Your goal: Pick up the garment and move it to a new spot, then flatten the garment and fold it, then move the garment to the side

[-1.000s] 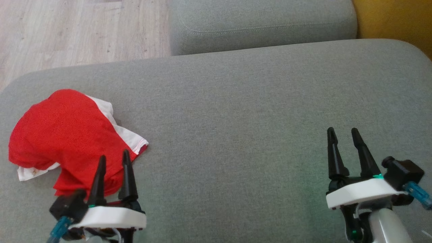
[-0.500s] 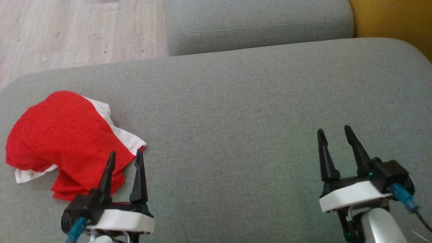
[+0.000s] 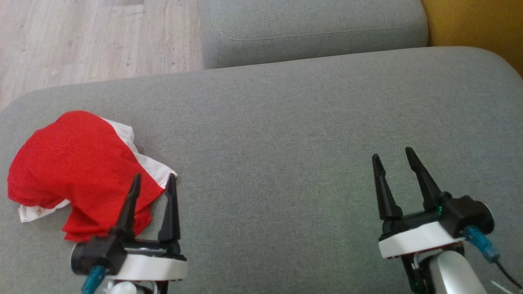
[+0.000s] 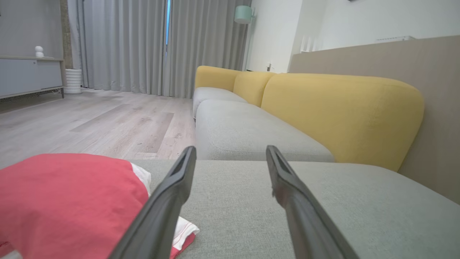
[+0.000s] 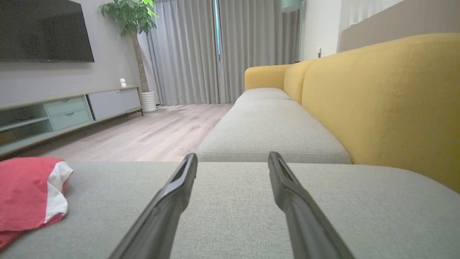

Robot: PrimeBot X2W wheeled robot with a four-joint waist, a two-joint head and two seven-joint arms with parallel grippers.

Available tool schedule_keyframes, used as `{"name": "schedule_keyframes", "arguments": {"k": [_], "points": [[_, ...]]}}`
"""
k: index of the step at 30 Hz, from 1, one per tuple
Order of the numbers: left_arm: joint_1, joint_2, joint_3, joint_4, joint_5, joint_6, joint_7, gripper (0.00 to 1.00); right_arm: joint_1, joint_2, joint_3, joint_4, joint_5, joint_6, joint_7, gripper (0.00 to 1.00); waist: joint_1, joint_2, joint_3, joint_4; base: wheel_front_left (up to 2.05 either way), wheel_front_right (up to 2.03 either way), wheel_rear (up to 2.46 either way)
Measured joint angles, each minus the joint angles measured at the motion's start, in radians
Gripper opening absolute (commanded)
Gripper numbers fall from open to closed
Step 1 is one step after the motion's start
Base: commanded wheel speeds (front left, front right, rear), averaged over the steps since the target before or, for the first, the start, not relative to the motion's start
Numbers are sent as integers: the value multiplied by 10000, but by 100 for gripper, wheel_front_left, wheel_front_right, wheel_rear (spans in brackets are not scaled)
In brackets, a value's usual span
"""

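Found the garment (image 3: 77, 163), red with white trim, crumpled in a heap at the left end of the grey seat cushion (image 3: 286, 134). Saw the left gripper (image 3: 154, 177) right at the heap's near right corner, jaws spread wide and holding nothing. In the head view, noted its left finger crossing over the red cloth and its right finger lining up with the white hem corner; could not tell whether either tip touched the fabric. From the left wrist view, made out the red bulk to the left of the left finger, a white-and-red hem edge poking out beneath that finger, and bare cushion between the two fingers. Spotted the right gripper (image 3: 392, 154) well apart from the garment, over the bare right part of the same cushion, likewise spread wide and empty. From the right wrist view, caught the garment far off to the left. Beyond the cushion, noticed a second grey cushion (image 3: 314, 32), a yellow backrest (image 3: 474, 24) and pale wood floor (image 3: 81, 36).
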Motion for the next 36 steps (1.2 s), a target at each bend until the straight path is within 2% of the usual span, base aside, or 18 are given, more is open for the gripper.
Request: {"name": "schedule_keyframes", "arguments": {"k": [3,12,26,36], "points": [[42,-96,247,-25,-178,-307,-90,100,19,0,-61,10,777,0,-46,100,0,0,-23,-3,0,0,0],[425,-142,125,959,-190,-663,-207,100,89,-4,17,422,1156,0,-205,100,0,0,-110,-35,0,0,0],[401,-159,249,1099,-130,-683,-207,100,101,-4,105,623,1453,0,-205,100,0,0,-109,131,0,0,0],[391,-171,589,1172,-40,-548,-207,100,148,-13,842,646,1657,0,-205,100,0,0,-186,949,0,0,0]]}}
